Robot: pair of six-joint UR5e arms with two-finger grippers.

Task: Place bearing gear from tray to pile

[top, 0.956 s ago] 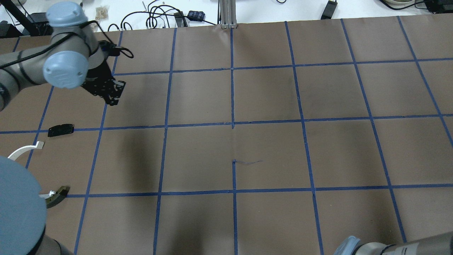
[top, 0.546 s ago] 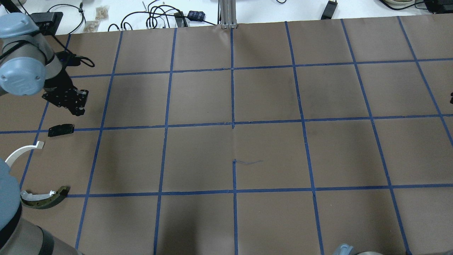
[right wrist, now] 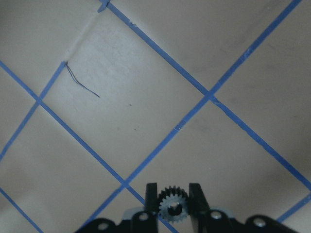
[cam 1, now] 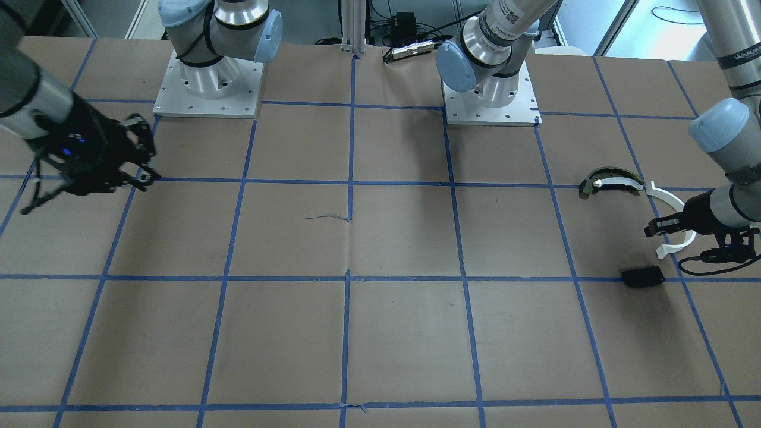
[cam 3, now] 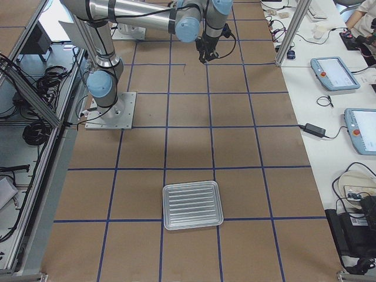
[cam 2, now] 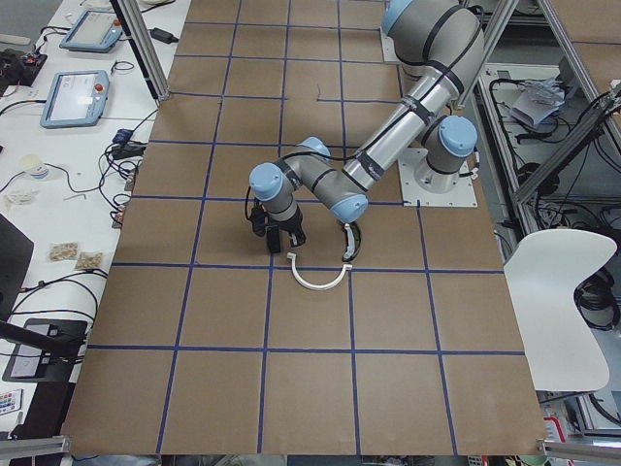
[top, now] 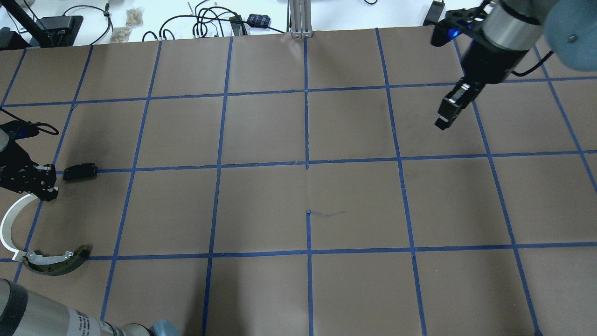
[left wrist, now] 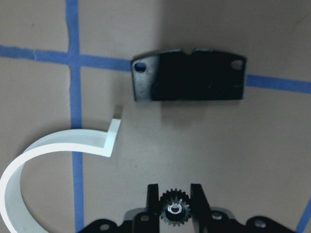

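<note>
My left gripper is shut on a small black bearing gear and hovers low over the pile at the table's left edge. The pile holds a flat black plate, a white half-ring arc and a curved dark-and-tan metal piece. In the left wrist view the plate lies ahead of the fingers and the arc to their left. My right gripper is shut on another black gear, high over the far right of the table.
A ribbed metal tray lies at the table's right end, with no parts visible in it. Brown paper with blue tape grid lines covers the table. Cables and small devices lie beyond the far edge.
My left gripper has moved left and toward the robot, down to the pile beside the black plate. My right arm has come into the overhead view at the far right.
</note>
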